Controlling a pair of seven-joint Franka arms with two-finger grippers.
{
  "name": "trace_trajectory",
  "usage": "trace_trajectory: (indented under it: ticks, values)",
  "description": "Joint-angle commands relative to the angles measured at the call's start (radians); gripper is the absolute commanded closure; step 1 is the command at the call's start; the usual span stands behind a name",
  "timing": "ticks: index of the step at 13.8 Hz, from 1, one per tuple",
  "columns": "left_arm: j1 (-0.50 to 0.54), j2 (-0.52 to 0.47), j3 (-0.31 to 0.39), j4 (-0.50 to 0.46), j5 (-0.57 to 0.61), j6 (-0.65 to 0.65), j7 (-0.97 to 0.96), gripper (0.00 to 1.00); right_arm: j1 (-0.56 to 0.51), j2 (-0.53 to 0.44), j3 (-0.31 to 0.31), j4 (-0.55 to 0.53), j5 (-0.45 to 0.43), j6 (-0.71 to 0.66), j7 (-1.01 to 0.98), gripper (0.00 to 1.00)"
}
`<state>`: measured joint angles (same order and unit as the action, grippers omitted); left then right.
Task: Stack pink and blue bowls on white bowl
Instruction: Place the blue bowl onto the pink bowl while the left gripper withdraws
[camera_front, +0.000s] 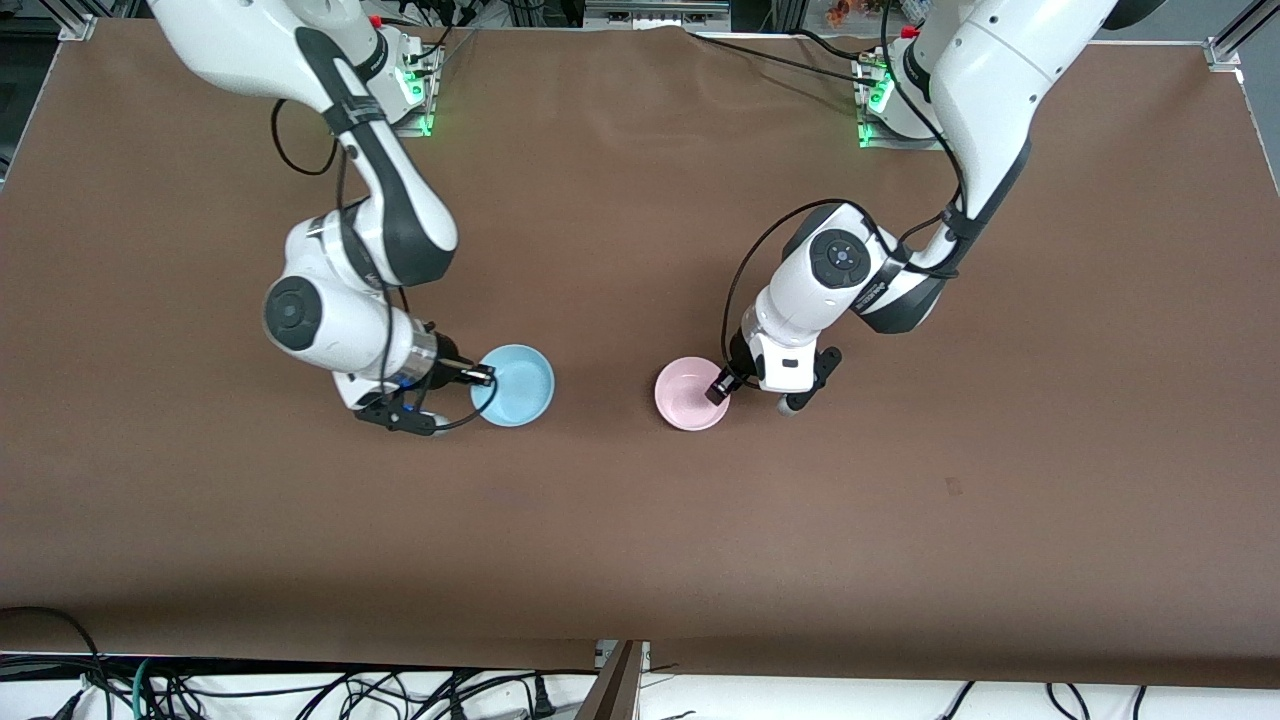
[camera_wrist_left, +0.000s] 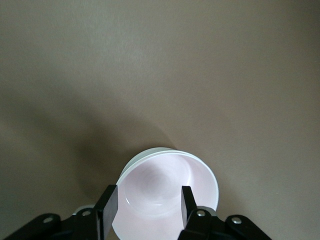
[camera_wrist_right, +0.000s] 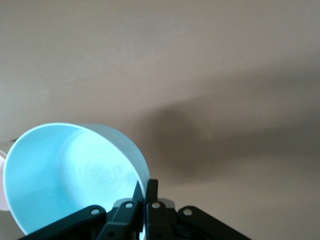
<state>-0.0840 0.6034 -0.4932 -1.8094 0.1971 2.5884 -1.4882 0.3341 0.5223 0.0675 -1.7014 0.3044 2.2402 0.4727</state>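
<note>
Pinching, right gripper (camera_front: 485, 377): fingers closed narrow on the rim of the light sky-blue round plastic bowl (camera_front: 514, 385), one finger inside the wall and one outside.
Blue bowl, place: at the right gripper's fingertips, on the side facing the left arm's end of the table; the rest of the bowl reaches out past the fingers.
Blue bowl, attitude: in the right wrist view it (camera_wrist_right: 75, 175) is tipped, with its open mouth turned partly toward the camera; whether its base touches the brown table cloth (camera_front: 640, 560) I cannot tell.
Gap between the bowls: bare cloth, with the blue bowl and the pale pink round plastic bowl (camera_front: 685, 395) apart. A sliver of pink shows at the edge of the right wrist view.
Left gripper (camera_front: 724, 385): above the pink bowl's rim, on the side toward the left arm's end of the table.
Left gripper, fingers (camera_wrist_left: 109, 207): spread to a middling width and not pressed together; both are above the pink bowl (camera_wrist_left: 160, 182). I cannot tell whether either one touches.
Pink bowl, place: right under and between the left gripper's fingers, upright.
White round plastic bowl (camera_wrist_left: 134, 162): only a pale outer rim shows, just outside the pink rim, so the pink bowl looks seated in it.
Arms: both are reaching down to their bowls.
</note>
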Motion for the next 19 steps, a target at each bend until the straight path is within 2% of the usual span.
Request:
trace_trajectory:
  ticks: [1,3,4,6,8,11,13,15,17,19]
  values:
    - [0.017,-0.108,-0.007,0.022,-0.008,-0.156,0.046,0.42,0.066,0.028,-0.006,0.014,0.013,0.070,0.110,1.00]
    - [0.027,-0.212,0.001,0.054,-0.127,-0.313,0.188,0.42,0.111,0.062,-0.006,0.055,0.012,0.107,0.188,1.00]
    - [0.038,-0.271,0.027,0.082,-0.206,-0.426,0.297,0.42,0.135,0.079,-0.006,0.077,0.009,0.107,0.234,1.00]
    - [0.036,-0.377,0.132,0.136,-0.309,-0.655,0.501,0.42,0.192,0.129,-0.008,0.144,-0.001,0.121,0.341,1.00]
    - [0.032,-0.454,0.233,0.156,-0.334,-0.781,0.656,0.42,0.233,0.182,-0.009,0.212,-0.001,0.166,0.429,1.00]
    - [0.018,-0.557,0.391,0.147,-0.325,-0.910,0.907,0.40,0.281,0.225,-0.012,0.255,-0.002,0.229,0.484,1.00]
    - [0.010,-0.608,0.447,0.119,-0.286,-0.967,1.032,0.37,0.310,0.243,-0.014,0.256,-0.002,0.274,0.489,1.00]
    - [0.012,-0.639,0.449,0.093,-0.161,-0.982,1.124,0.28,0.335,0.260,-0.017,0.256,-0.005,0.303,0.494,1.00]
    - [0.012,-0.680,0.453,0.056,-0.131,-0.999,1.213,0.17,0.342,0.271,-0.018,0.258,-0.014,0.320,0.494,1.00]
    - [0.010,-0.712,0.452,0.036,-0.108,-1.020,1.285,0.10,0.348,0.285,-0.018,0.266,-0.016,0.331,0.494,1.00]
